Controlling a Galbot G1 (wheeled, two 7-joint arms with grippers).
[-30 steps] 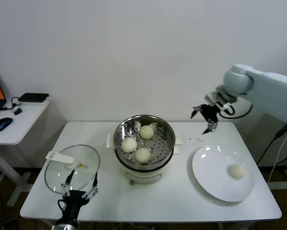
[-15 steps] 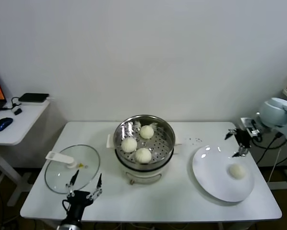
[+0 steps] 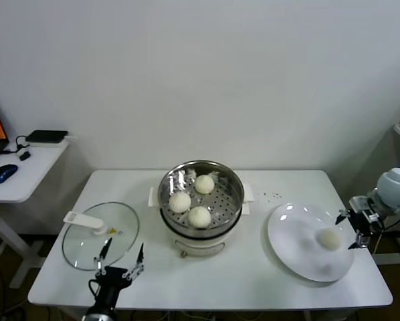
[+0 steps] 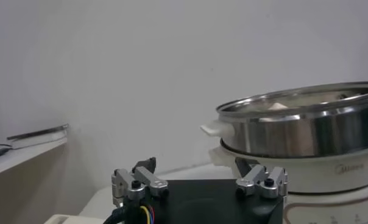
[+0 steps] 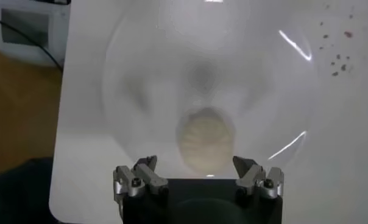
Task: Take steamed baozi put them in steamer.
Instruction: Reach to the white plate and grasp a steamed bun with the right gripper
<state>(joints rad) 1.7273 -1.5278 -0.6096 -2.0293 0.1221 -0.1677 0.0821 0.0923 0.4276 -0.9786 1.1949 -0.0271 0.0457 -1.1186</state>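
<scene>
**Three buns in the steamer, one on the plate**

We see the steamer (image 3: 201, 200) standing near the middle of the white table (image 3: 207, 281), its steel pot uncovered on a cream-white base. Three steamed baozi (image 3: 199, 216) rest on the perforated tray inside, apart from one another. The fourth bun (image 3: 330, 239) lies on the white plate (image 3: 295, 247) to the steamer's right, toward the plate's outer side.

Our right pincer (image 3: 351, 229) hangs at the table's right edge, just beside that plate and close to the bun. Its fingers stand wide apart and hold nothing. From the right wrist camera we look straight down on the bun (image 5: 204, 140), which sits between the two spread fingertips (image 5: 144, 176) but beyond them, untouched.

Our left pincer (image 3: 120, 261) waits low at the table's front edge, next to the glass lid (image 3: 100, 235) that lies flat to the steamer's left. It too is spread open and empty. Its wrist camera shows the steamer's (image 4: 306, 131) steel wall from the side.
</scene>
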